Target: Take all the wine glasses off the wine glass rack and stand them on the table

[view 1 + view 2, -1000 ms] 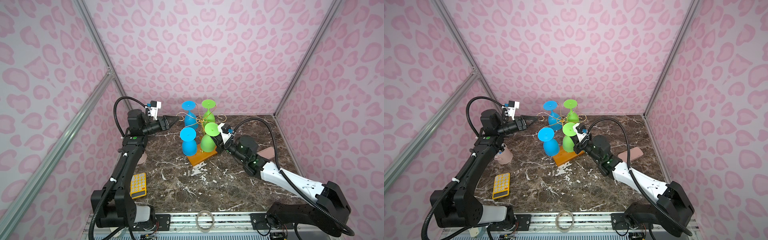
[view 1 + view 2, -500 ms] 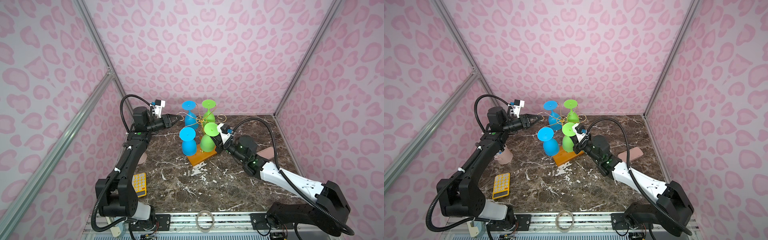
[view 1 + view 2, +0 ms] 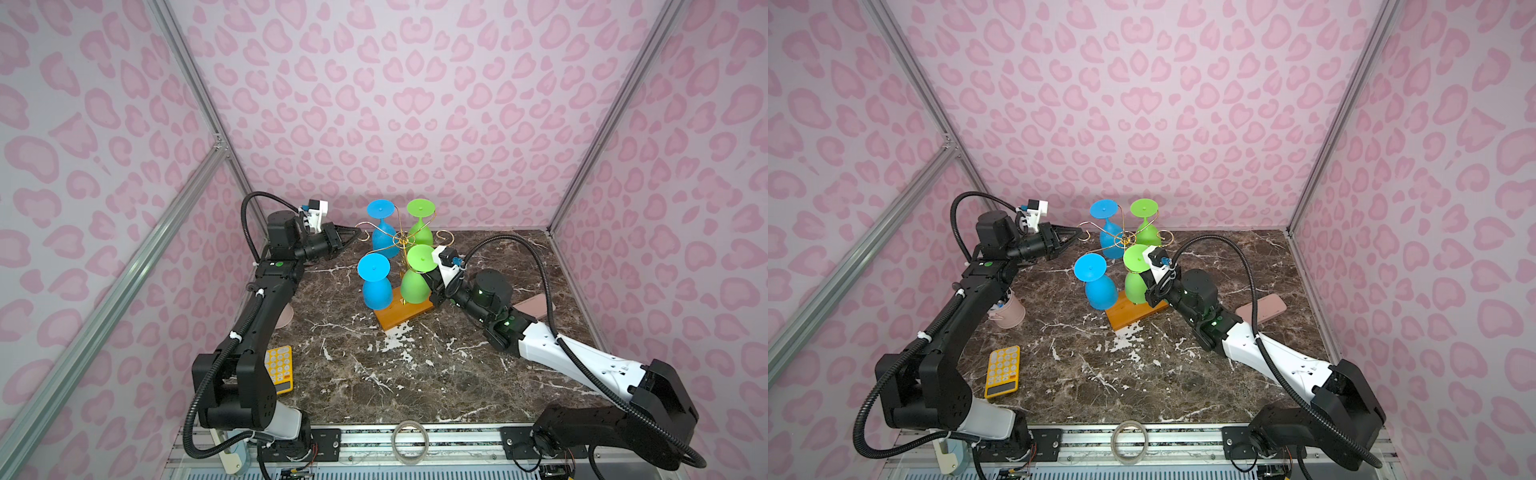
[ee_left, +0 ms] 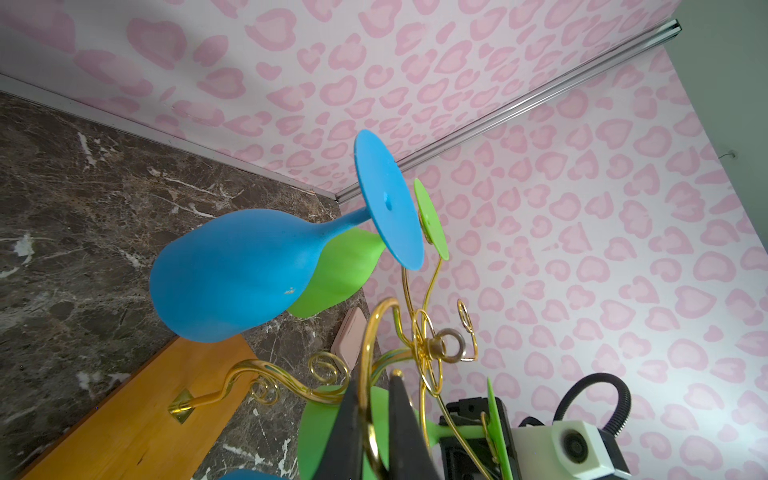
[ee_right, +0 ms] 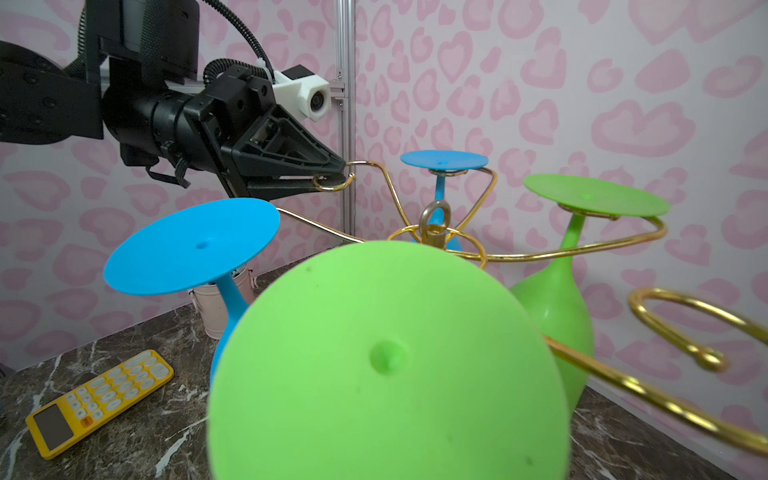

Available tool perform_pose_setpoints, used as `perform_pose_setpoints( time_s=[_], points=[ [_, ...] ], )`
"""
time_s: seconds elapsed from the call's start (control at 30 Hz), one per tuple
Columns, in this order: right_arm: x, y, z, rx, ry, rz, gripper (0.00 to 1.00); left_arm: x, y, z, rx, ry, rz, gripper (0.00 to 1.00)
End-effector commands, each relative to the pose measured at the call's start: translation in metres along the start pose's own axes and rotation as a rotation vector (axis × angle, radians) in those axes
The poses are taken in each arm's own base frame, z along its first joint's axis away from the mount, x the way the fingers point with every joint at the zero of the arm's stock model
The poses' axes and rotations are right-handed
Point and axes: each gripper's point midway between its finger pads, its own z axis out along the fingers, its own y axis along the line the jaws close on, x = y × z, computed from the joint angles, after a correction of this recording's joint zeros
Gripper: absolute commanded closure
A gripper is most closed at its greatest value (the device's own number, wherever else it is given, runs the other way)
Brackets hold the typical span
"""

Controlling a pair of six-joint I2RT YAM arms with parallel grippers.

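The wine glass rack [image 3: 409,318], gold wire on an orange-brown wooden base, stands mid-table with blue and green glasses hanging upside down. My left gripper [image 3: 356,232] is shut on the curled end of the rack's left scroll arm [image 4: 365,332]; in the left wrist view the gold wire runs between the black fingers [image 4: 353,407]. My right gripper [image 3: 432,278] is shut on the stem of the near green wine glass [image 3: 414,286], just under its foot. That green foot [image 5: 386,361] fills the right wrist view and hides the jaws there.
A near blue glass [image 3: 376,286], a back blue glass [image 3: 382,232] and a back green glass [image 3: 420,230] hang on other arms. A pink cup [image 3: 1009,309] and a yellow calculator [image 3: 1003,372] lie left, and a pink flat case [image 3: 1262,309] right. Walls close in on three sides.
My left gripper moved right to the rack's left scroll arm and closed on it. The right arm has hardly moved, and the rack and its glasses have shifted slightly.
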Motion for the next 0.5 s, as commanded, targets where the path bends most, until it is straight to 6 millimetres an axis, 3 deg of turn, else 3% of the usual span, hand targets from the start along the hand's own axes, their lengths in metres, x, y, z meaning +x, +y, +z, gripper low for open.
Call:
perform_pose_setpoints(
  time_s=[0.0, 0.47],
  points=[
    [0.0140, 0.0067, 0.0035, -0.031, 0.052, -0.031, 1.00, -0.0028, -0.0191, 0.0042, 0.066, 0.001, 0.227, 0.97],
    [0.0221, 0.0164, 0.0093, -0.056, 0.088, -0.104, 1.00, -0.0027, -0.0194, 0.0055, 0.063, 0.004, 0.214, 0.97]
  ],
)
